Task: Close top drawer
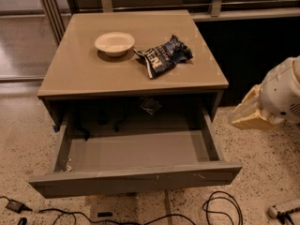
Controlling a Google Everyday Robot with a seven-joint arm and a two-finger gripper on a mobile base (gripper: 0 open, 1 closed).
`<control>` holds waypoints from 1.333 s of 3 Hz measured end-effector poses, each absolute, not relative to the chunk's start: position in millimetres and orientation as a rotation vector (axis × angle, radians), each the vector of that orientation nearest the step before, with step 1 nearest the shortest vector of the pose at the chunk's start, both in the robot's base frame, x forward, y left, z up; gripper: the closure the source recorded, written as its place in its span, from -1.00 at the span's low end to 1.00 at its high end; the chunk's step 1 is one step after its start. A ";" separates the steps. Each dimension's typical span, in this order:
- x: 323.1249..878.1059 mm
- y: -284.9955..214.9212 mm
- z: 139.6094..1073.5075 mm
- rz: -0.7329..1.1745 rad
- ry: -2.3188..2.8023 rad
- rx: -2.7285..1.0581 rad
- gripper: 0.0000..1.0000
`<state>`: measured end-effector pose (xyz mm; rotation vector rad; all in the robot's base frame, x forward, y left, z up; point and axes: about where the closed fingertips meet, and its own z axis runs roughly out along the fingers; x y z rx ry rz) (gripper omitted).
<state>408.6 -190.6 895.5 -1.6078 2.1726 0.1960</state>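
Observation:
The top drawer (pixel 136 178) of the grey-brown cabinet is pulled far out toward me. Its flat handleless front has pale scuffs along the upper edge, and its shallow grey box interior (pixel 136 149) is empty. My gripper (pixel 251 111) is at the right of the cabinet, beside the drawer's right side and apart from it, level with the gap under the cabinet top. Its pale yellowish fingers point left and down from the white arm (pixel 286 95).
On the cabinet top (pixel 84 69) stand a white bowl (pixel 115 43) and a crumpled dark blue chip bag (pixel 163 56). Black cables (pixel 220 209) lie on the speckled floor in front of the drawer. A dark wall panel stands behind the arm.

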 end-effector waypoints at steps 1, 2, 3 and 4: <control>396.1 -177.0 846.4 0.368 2.152 -1.510 0.92; 393.4 -171.8 841.6 0.405 2.144 -1.475 1.00; 393.4 -171.8 841.6 0.405 2.144 -1.475 1.00; 382.2 -161.2 816.9 0.464 2.161 -1.441 1.00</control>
